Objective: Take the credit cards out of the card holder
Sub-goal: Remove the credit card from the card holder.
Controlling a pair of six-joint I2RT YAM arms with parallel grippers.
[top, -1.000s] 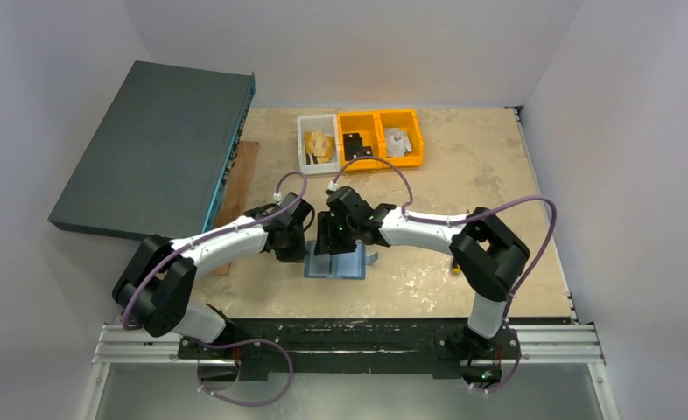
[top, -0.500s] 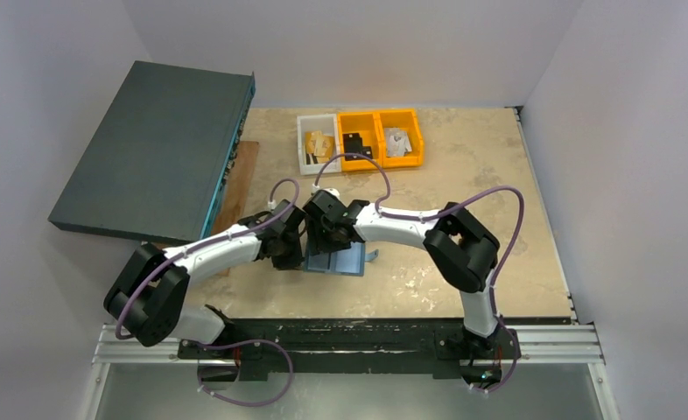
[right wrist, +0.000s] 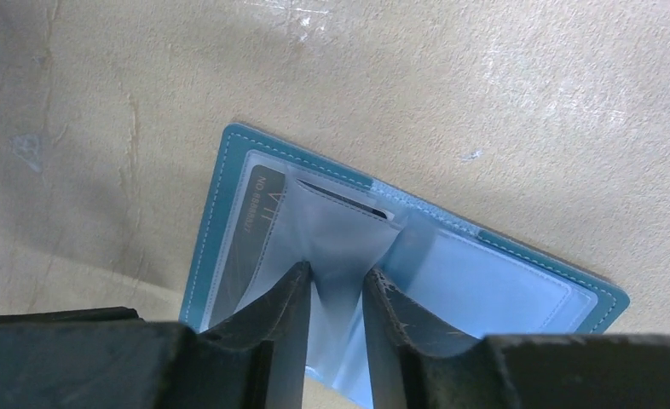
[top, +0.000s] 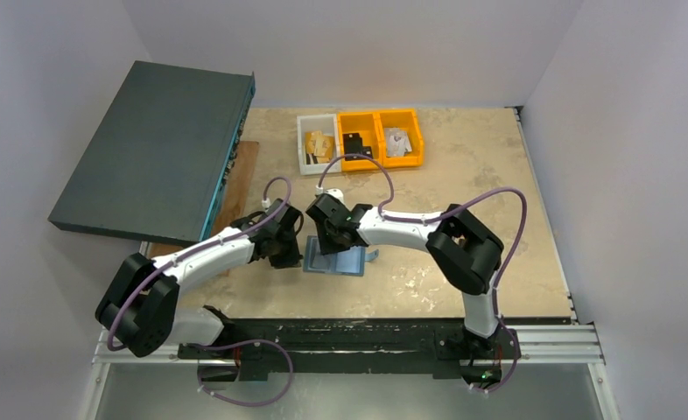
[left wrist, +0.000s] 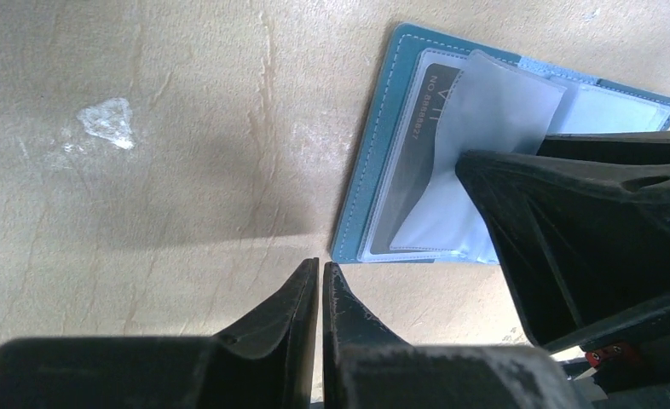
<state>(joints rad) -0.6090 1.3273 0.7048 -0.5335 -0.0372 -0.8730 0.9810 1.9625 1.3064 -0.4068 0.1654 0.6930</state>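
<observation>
Top view: card holder (top: 339, 262) lies open, mid-table (top: 463, 192). Left wrist: left gripper (left wrist: 320, 266) pressed together, empty, just beside the card holder's edge. Right wrist: right gripper (right wrist: 336, 277) pinches a raised clear sleeve (right wrist: 340, 226) — grey card (right wrist: 259, 234) sits in a pocket beneath.

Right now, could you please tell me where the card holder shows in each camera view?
Top external: card holder just below picture centre.
Left wrist: upper right, lying open.
Right wrist: centre, lying open.
Shared landmark: the right hand, gripping its clear flap.
</observation>
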